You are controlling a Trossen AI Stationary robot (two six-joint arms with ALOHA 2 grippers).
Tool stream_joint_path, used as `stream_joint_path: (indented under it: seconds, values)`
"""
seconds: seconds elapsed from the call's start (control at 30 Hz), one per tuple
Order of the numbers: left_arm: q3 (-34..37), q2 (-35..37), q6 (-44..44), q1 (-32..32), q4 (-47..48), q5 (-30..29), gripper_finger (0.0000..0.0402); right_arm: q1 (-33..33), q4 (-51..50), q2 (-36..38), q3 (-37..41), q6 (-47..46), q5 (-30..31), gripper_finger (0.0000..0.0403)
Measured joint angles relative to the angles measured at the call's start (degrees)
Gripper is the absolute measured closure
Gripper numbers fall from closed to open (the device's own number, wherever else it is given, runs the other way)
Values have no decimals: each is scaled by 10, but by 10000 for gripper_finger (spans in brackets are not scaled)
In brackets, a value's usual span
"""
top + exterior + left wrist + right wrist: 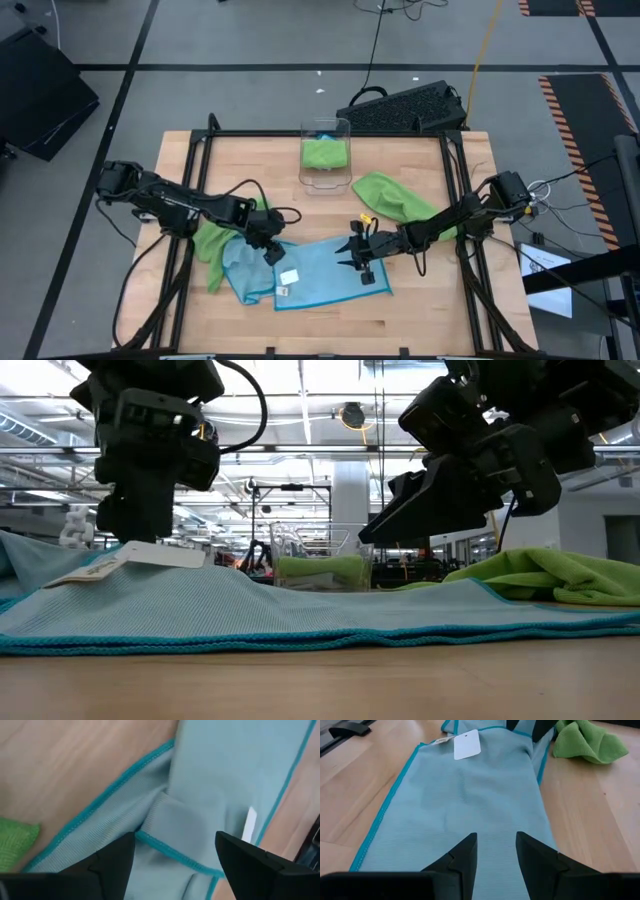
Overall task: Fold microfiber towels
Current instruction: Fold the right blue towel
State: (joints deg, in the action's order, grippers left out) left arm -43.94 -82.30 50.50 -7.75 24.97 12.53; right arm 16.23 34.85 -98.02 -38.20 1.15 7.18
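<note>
Left wrist view shows the left gripper (175,865) with its two dark fingers spread wide apart over a bunched fold of the light blue towel (220,780), holding nothing; a teal-stitched hem runs between the fingers. In the high view this gripper (272,250) sits over the towel's left end, near the middle of the table (420,320), beside a crumpled lime green towel (212,240). The right gripper (360,262) hovers over the blue towel's right end, its fingers parted with a narrow gap and nothing between them in the right wrist view. A white tag (466,745) lies on top of the cloth. Another green towel (395,195) lies toward the table's right edge, and a clear bin (326,155) at the far edge holds a folded green one. The blue towel is spread out but rumpled at its left end, so the step in hand is probably flattening; pinching the corners themselves and drawing them apart evenly should remove the bunching before a fold
</note>
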Motion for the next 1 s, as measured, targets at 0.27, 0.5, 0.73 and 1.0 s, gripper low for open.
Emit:
stream_joint_path:
  seconds: [0.27, 0.5, 0.73, 1.0]
  values:
    - [0, -13, 69, -12, -9, -11, 153, 1, 0, 0, 0, -3, 0, 275]
    - [-1, -20, 67, -22, -10, -53, 243, 2, 1, 0, 0, -4, 0, 275]
    - [0, -16, 68, -42, -7, -80, 377, -6, 106, -16, -12, -81, 5, 275]
    - [-8, -2, 78, -64, 18, -114, 392, -24, 48, -106, -146, -127, -45, 275]
